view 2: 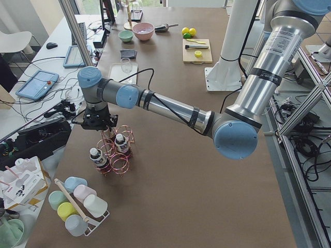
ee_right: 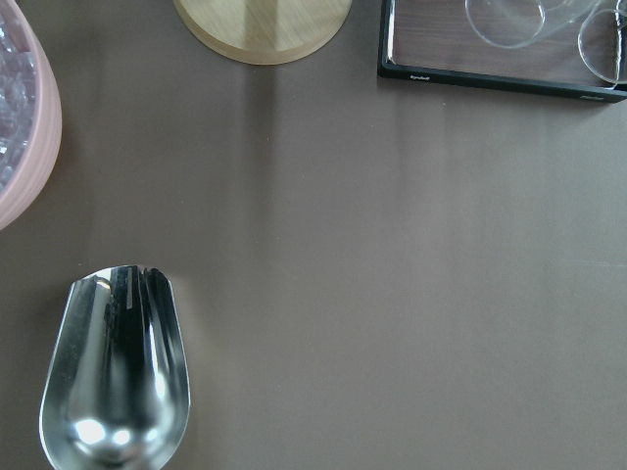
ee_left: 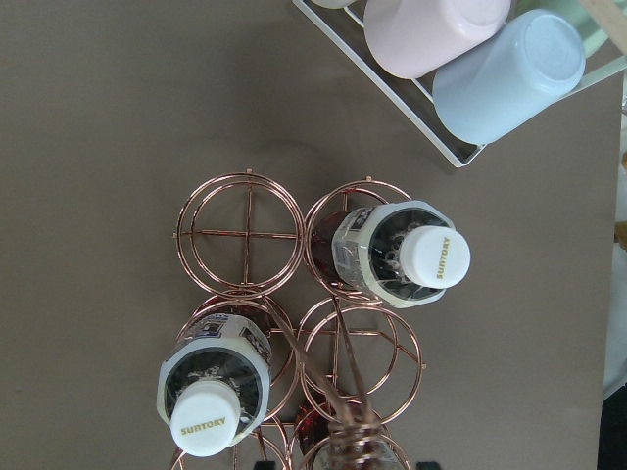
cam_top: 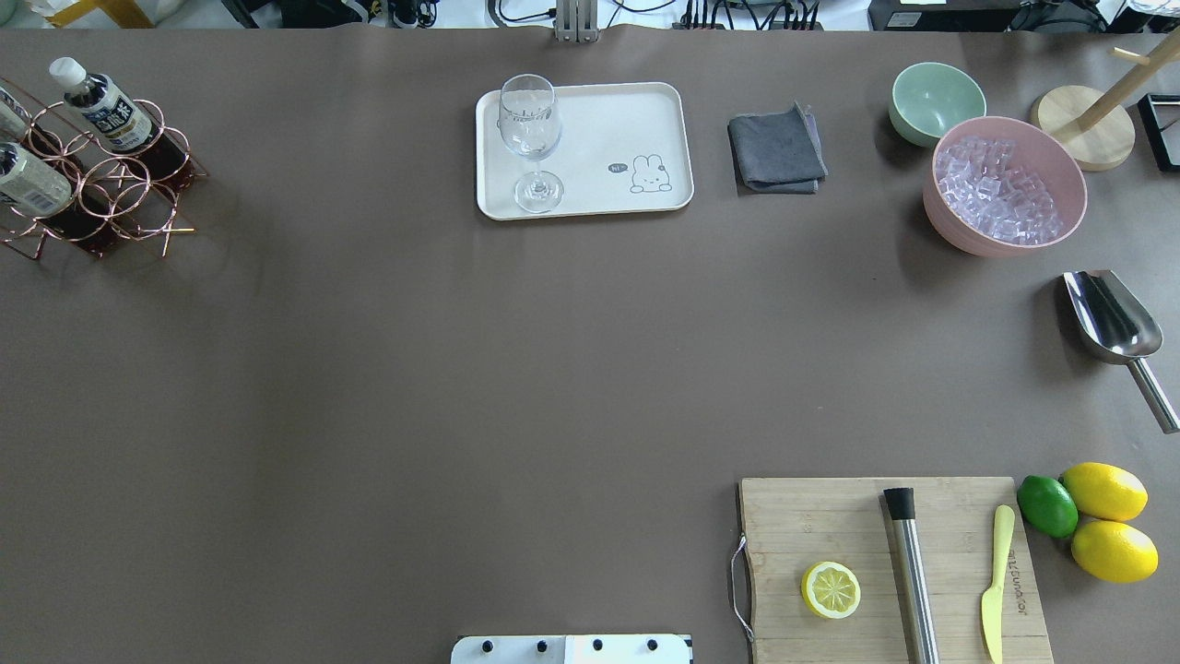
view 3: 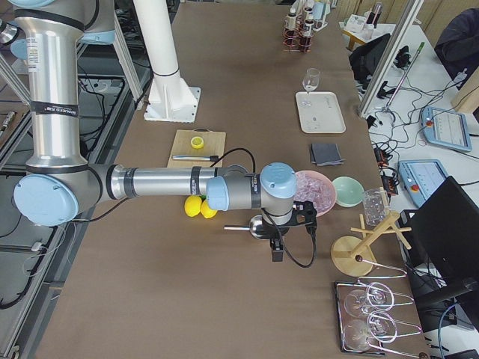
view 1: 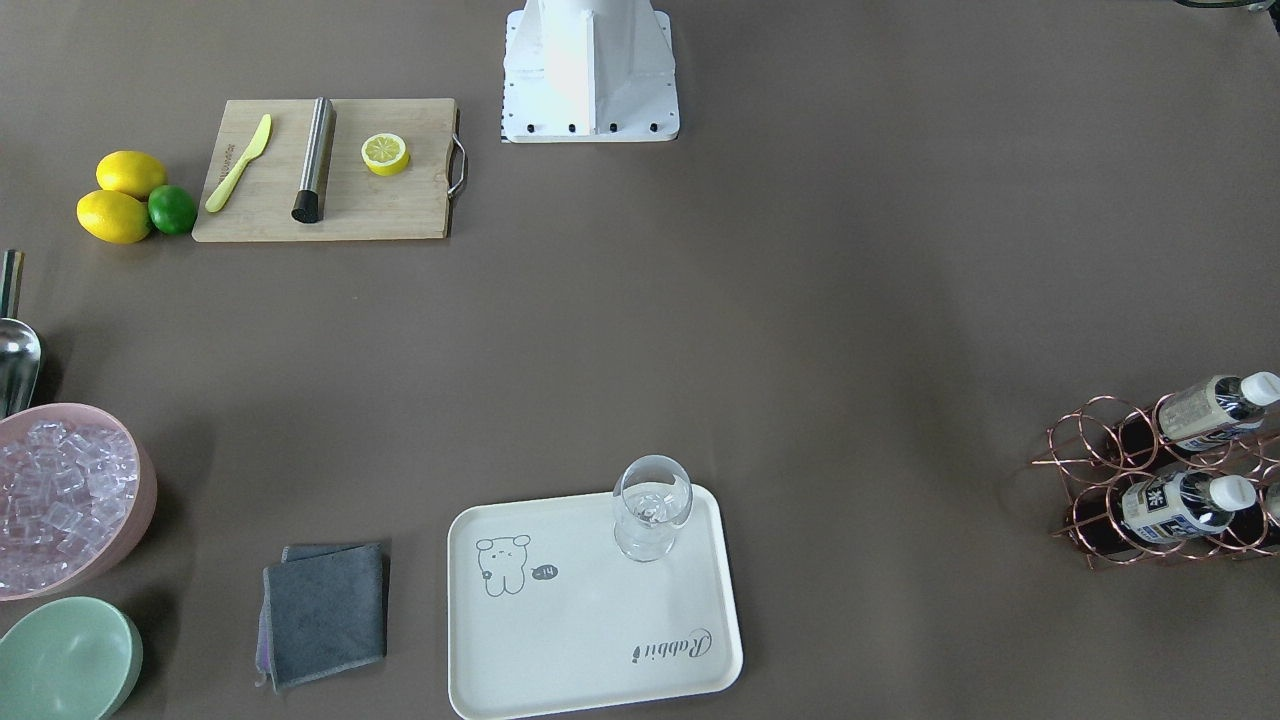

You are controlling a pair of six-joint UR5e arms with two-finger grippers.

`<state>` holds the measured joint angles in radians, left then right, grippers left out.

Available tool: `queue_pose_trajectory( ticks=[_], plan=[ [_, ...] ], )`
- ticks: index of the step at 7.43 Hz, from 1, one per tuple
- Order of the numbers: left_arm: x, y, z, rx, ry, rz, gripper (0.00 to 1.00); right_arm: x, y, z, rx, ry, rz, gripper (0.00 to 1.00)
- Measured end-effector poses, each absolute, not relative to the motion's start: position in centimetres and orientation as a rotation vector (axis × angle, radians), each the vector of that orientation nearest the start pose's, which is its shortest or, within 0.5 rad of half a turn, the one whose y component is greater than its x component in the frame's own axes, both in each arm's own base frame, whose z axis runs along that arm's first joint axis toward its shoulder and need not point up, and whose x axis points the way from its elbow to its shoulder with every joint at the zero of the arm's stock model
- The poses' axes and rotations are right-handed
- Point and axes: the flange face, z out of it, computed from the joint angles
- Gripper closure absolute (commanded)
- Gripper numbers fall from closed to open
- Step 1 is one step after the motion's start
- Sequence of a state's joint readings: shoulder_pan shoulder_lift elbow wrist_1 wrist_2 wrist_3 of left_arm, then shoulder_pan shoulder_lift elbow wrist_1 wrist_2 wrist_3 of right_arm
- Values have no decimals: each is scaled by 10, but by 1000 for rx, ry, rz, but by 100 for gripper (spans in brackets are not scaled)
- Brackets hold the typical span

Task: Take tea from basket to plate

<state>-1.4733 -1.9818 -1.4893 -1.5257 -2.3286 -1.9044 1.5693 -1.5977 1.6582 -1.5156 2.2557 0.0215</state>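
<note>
The copper wire basket (cam_top: 120, 184) stands at the table's far left end, and also shows in the front view (view 1: 1095, 435). Two tea bottles (ee_left: 397, 257) (ee_left: 211, 392) with white caps stand upright in its cells. A third is half hidden under the coiled handle. The cream plate (cam_top: 636, 120) lies at the far middle edge with a wine glass (cam_top: 530, 120) on it. My left gripper (view 2: 101, 124) hangs just above the basket; it is open, but I cannot tell how far or if it is moving. My right gripper (view 3: 278, 243) hovers over a steel scoop (ee_right: 113, 382); it is open, but I cannot tell how far.
A rack of pastel cups (ee_left: 470, 59) lies close beside the basket. A grey cloth (cam_top: 776, 152), a green bowl (cam_top: 936, 101) and a pink bowl of ice (cam_top: 1005, 184) sit right of the plate. A cutting board (cam_top: 830, 526) with knife, muddler and half lemon lies near right.
</note>
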Motion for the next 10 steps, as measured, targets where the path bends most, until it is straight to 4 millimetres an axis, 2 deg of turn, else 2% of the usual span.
queue_pose_trajectory(
  ticks=[1,3,7,9,10],
  plan=[
    [1,-660,465,-551,712,-1600,75,70,-488,629,103,-685,-21,0],
    [1,-660,464,-554,712,-1607,100,70,-487,629,102,-684,-19,0],
    [-1,-659,460,-549,719,-1606,100,70,-487,629,101,-679,-18,0],
    [-11,-650,444,-545,747,-1610,100,70,-488,629,102,-679,-18,0],
    [-16,-642,428,-560,770,-1633,100,70,-488,629,103,-679,-19,0]
  ],
)
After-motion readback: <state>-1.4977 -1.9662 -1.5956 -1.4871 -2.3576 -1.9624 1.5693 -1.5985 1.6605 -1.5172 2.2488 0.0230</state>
